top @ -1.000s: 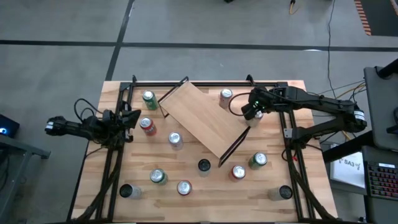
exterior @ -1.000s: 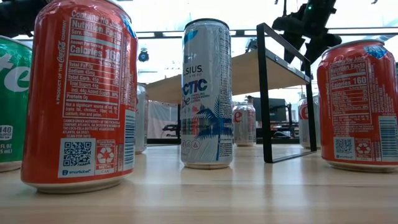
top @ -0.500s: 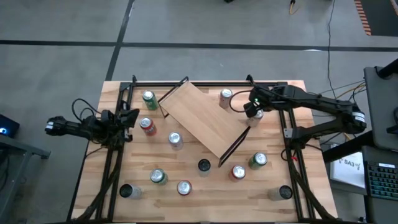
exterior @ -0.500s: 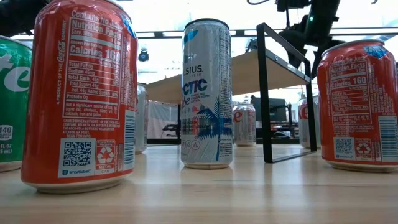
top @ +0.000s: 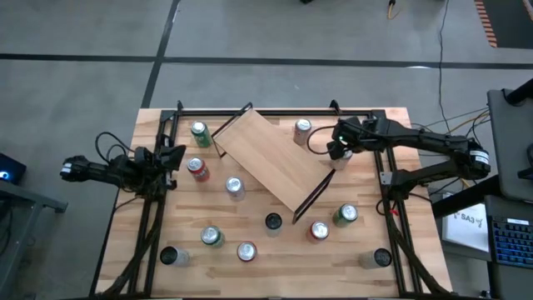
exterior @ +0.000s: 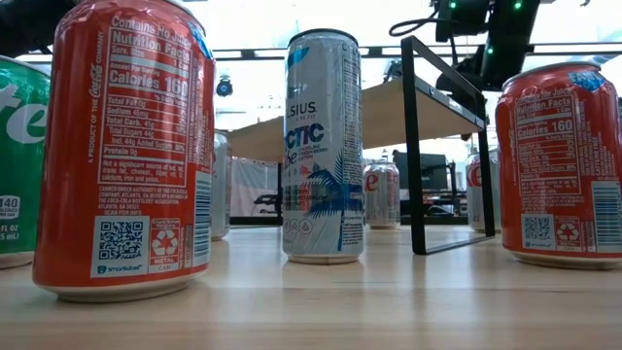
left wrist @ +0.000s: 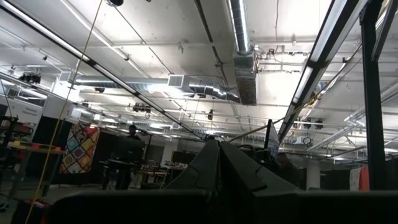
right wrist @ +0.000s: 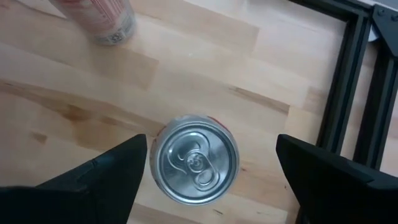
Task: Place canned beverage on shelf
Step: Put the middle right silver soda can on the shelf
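Silver-topped can (right wrist: 196, 158) stood upright below the right gripper (right wrist: 208, 171), centred between its wide-spread, empty jaws near the tabletop's (top: 366, 225) far right corner. Nearer, readable labels: "Nutrition Facts", "Calories 160". Left gripper (top: 179, 156) stayed clenched.

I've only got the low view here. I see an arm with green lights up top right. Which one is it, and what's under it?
Observer: That's the right gripper, by the shelf's right end. Its wrist view shows a can standing right below it.
Operator: Has it got the can?
Observer: No. The fingers are open, one on each side of the can, with bare wood showing in both gaps.
Operator: Anything on the shelf yet?
Observer: From above, the board is bare. It sits at a slant across the table's far half.
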Motion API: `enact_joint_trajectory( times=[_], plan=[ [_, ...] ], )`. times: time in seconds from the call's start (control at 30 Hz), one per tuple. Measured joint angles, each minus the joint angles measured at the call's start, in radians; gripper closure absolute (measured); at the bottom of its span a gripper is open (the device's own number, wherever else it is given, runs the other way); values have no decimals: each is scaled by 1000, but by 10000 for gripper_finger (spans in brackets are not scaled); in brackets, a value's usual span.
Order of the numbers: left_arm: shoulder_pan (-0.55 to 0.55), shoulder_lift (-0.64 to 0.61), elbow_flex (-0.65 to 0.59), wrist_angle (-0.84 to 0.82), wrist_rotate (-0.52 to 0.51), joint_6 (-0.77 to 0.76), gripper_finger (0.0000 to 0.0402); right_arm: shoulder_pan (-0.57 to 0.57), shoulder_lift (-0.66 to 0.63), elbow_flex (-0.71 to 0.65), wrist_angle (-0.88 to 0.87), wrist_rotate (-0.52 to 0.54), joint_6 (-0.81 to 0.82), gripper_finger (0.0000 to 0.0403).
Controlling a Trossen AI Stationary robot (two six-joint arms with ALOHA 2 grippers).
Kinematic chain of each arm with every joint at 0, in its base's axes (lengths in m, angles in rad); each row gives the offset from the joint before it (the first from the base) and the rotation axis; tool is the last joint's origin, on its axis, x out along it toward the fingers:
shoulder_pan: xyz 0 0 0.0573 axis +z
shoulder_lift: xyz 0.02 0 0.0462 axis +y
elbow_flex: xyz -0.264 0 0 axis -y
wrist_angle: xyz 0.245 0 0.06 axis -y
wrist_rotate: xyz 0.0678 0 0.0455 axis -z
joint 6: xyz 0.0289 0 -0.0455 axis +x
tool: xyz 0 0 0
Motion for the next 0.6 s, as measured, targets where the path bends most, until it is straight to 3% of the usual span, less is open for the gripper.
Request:
enact_joint_trajectory(
  times=[0.6],
  plan=[
    [0,0,0,3,0,0,401,1,0,-6,2,0,20,55]
  ],
)
